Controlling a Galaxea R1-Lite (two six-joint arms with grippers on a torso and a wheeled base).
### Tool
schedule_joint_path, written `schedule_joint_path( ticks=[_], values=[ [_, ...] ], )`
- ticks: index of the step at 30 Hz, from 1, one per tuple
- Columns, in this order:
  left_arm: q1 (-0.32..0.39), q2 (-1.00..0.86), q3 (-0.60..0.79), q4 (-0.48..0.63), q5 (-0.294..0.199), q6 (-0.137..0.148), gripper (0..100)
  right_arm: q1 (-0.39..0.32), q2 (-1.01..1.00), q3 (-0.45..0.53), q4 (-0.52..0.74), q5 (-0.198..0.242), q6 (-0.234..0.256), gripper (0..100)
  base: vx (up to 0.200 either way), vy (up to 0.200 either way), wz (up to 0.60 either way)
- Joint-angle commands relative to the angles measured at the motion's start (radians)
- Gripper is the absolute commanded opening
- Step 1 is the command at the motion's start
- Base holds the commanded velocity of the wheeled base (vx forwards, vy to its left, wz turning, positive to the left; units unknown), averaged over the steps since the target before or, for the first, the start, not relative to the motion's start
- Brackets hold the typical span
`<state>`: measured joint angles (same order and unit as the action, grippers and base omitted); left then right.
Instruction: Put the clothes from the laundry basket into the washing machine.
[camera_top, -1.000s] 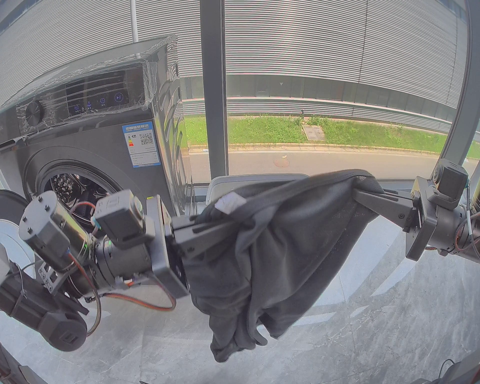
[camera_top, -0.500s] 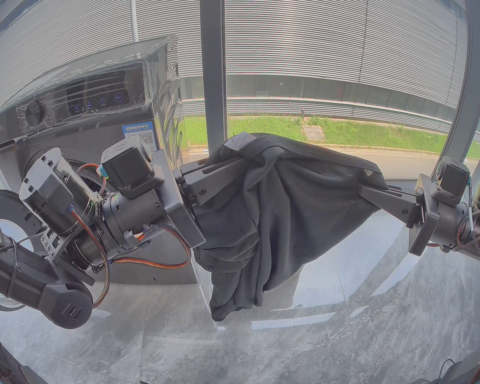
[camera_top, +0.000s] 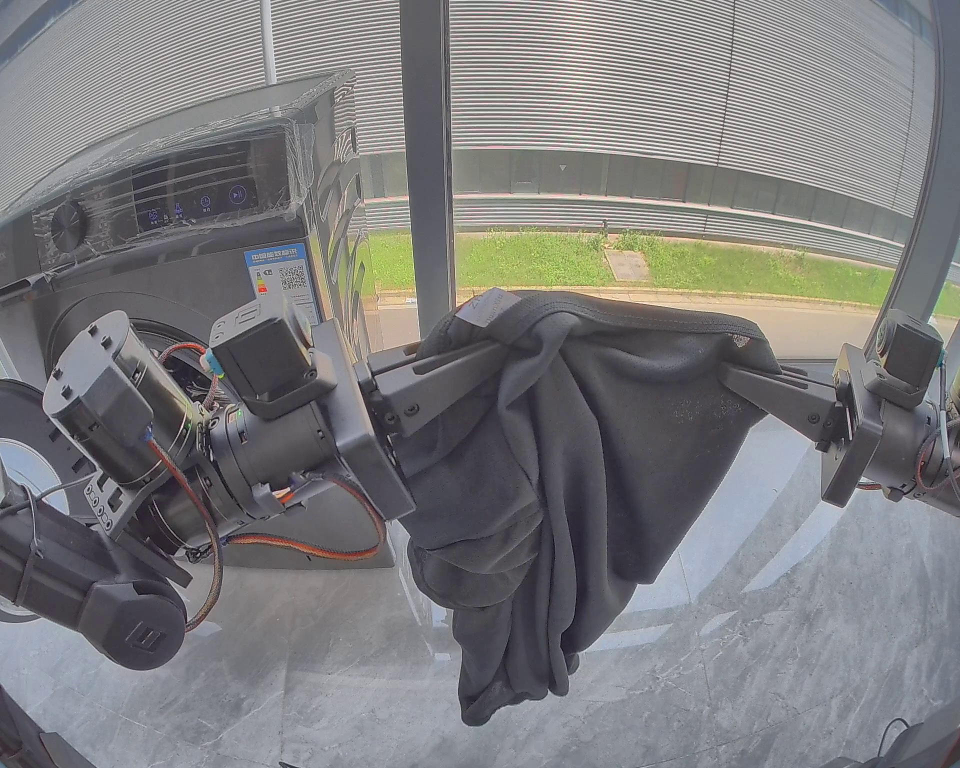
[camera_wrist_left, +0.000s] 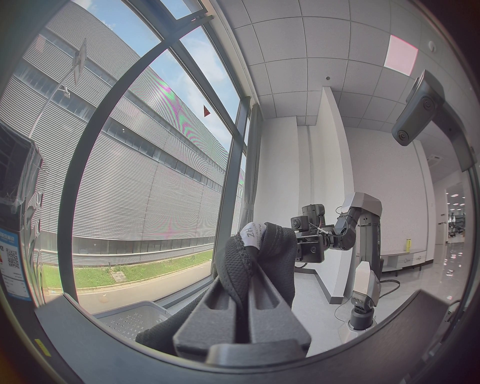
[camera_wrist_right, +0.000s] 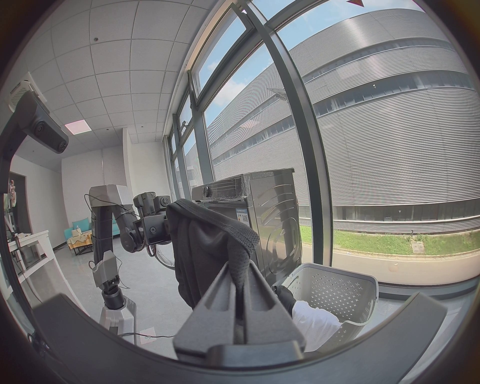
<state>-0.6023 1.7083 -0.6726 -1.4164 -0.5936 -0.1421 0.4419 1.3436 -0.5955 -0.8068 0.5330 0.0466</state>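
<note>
A dark grey garment (camera_top: 560, 470) hangs stretched between my two grippers, its lower end dangling above the floor. My left gripper (camera_top: 480, 355) is shut on its left upper edge, beside a white label, in front of the washing machine (camera_top: 200, 190). My right gripper (camera_top: 732, 373) is shut on the right upper corner. In the left wrist view the fingers (camera_wrist_left: 220, 310) pinch the garment (camera_wrist_left: 270, 250). In the right wrist view the gripper (camera_wrist_right: 239, 292) clamps the garment (camera_wrist_right: 205, 240) above the laundry basket (camera_wrist_right: 345, 287), which holds a white cloth (camera_wrist_right: 315, 322).
The washing machine's round door (camera_top: 20, 450) stands open at the far left, and my left arm hides most of the drum opening. A window pillar (camera_top: 428, 170) rises behind the garment. Grey marble floor (camera_top: 760, 650) lies open below and to the right.
My left gripper has lifted its end of the garment up, closer to level with the right gripper. The garment now hides the basket, and its lower end has dropped down again.
</note>
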Motion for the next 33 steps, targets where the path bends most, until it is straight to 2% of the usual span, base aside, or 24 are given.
schedule_joint_path(
  ticks=[1,6,13,17,20,26,33],
  values=[
    [-0.004,0.002,-0.009,-0.001,0.0,-0.001,0,-0.003,-0.001,0.005,0.0,0.035,-0.007,100,0.0,0.0,0.0],
    [-0.019,0.001,-0.012,0.001,0.0,-0.001,0,-0.003,0.002,0.01,0.0,0.042,-0.007,100,0.0,0.0,0.0],
    [-0.017,0.02,-0.055,0.001,0.0,-0.002,0,-0.019,0.032,0.158,0.0,0.042,-0.011,100,0.0,0.0,0.0],
    [-0.017,0.039,-0.094,0.001,0.0,-0.002,0,-0.005,0.1,0.18,0.0,0.047,-0.024,100,0.0,0.0,0.0],
    [-0.014,0.042,-0.108,0.001,0.0,-0.002,0,0.001,0.155,0.164,0.0,0.047,-0.027,100,0.0,0.0,0.0],
    [-0.014,0.039,-0.121,0.001,0.0,-0.004,0,0.072,0.327,0.054,0.0,0.045,-0.037,100,0.0,0.0,0.0],
    [-0.014,0.05,-0.177,0.02,0.0,-0.005,0,0.107,0.483,-0.027,0.0,0.044,-0.05,100,0.0,0.0,0.0]
  ],
)
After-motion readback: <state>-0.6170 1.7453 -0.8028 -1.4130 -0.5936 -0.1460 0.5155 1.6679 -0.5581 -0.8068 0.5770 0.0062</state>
